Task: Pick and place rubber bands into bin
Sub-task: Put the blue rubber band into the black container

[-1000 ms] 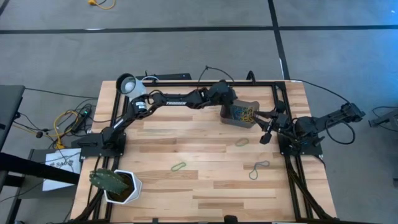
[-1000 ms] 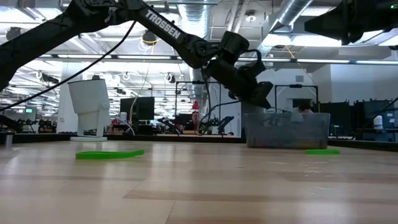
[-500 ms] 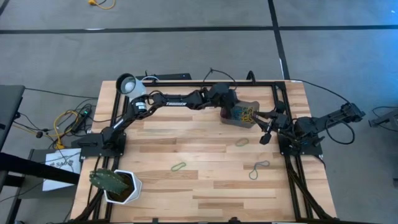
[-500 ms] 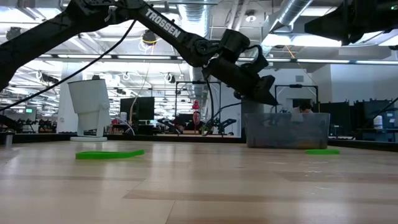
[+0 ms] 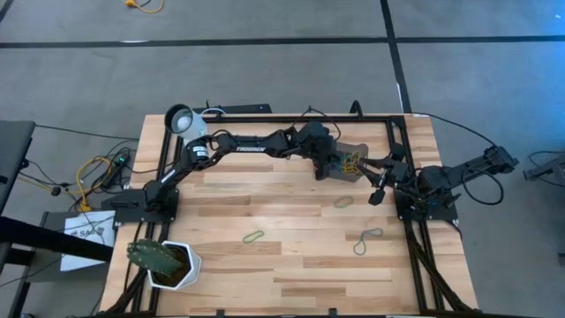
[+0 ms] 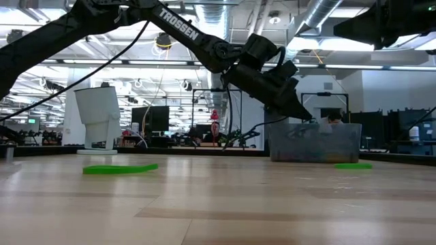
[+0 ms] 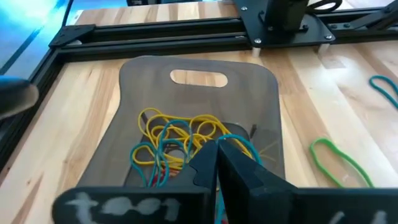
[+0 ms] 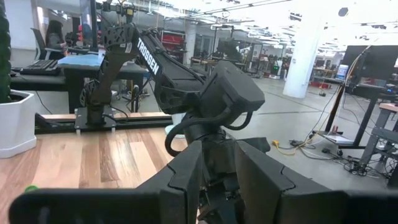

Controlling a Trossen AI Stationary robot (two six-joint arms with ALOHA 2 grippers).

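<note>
The bin (image 5: 356, 157) is a dark tray near the table's far right; in the left wrist view (image 7: 143, 81) it holds a tangle of yellow, teal and red rubber bands (image 7: 174, 134). My left gripper (image 5: 340, 163) hangs over the bin's left half, shut, its tips (image 7: 216, 149) pointing down at the tangle. Lying flat on the table are a green band (image 5: 342, 201), another green band (image 5: 253, 236) and a teal one (image 5: 368, 238). My right gripper (image 5: 377, 193) waits open just right of the bin. My left gripper comes down slanting from the table's left into the bin (image 6: 315, 141), its shut fingertips (image 7: 208, 158) just above the heap of bands. Whether a band is pinched between them or touched by them, I cannot tell.
A white cup (image 5: 181, 119) stands at the far left corner and a white pot with a green plant (image 5: 168, 263) at the near left. Black frame rails run along the far and right edges. Bare wood lies between the loose bands.
My left gripper has moved toward the table's near edge, from the bin's left wall to over its inside, and has tipped its fingers further down. The bin and the loose bands have stayed put.
</note>
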